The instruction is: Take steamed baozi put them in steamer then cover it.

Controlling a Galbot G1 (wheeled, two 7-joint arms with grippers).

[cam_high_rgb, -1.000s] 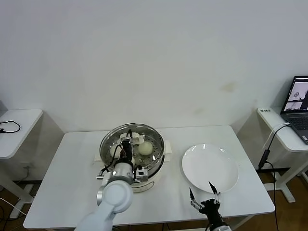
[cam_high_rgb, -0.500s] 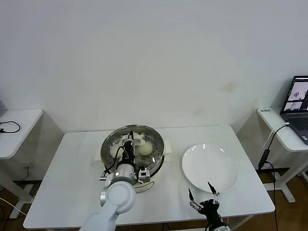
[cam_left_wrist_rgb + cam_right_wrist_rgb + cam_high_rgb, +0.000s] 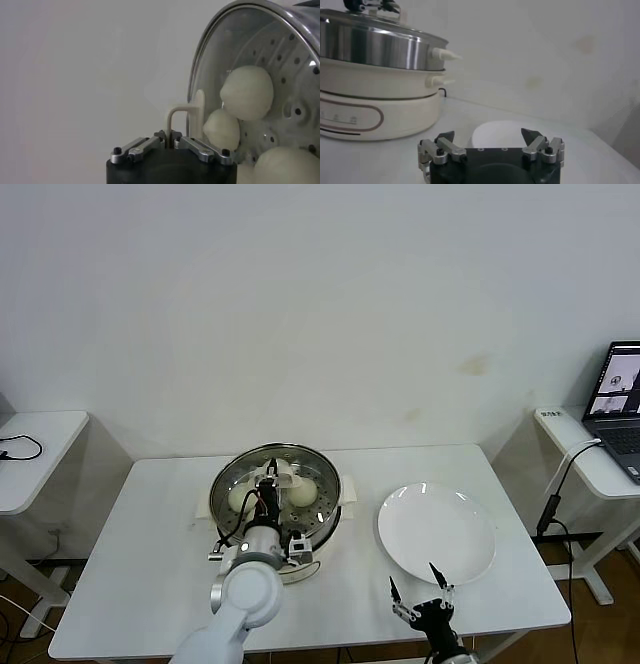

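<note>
The steamer (image 3: 312, 556) stands mid-table, a shiny steel pot on a white base, also in the right wrist view (image 3: 375, 50). The cover (image 3: 300, 464), clear glass with a metal rim, lies over the pot's mouth. My left gripper (image 3: 270, 484) is shut on its cream handle (image 3: 187, 107), gripper (image 3: 169, 136) pinching the handle's thin post. Through the glass I see four baozi (image 3: 247, 92), (image 3: 222, 129), (image 3: 287, 165); two show from the head view (image 3: 303, 493), (image 3: 238, 498). My right gripper (image 3: 421, 586) hangs open near the table's front edge, gripper (image 3: 489, 135) holding nothing.
A bare white plate (image 3: 437, 529) lies right of the steamer, just beyond the right gripper. A side table with a laptop (image 3: 620, 399) stands at the far right, another side table (image 3: 35, 444) with a cable at the far left.
The left arm has shifted slightly right with the cover, which now sits more squarely over the pot. The right gripper has drifted a little to the left.
</note>
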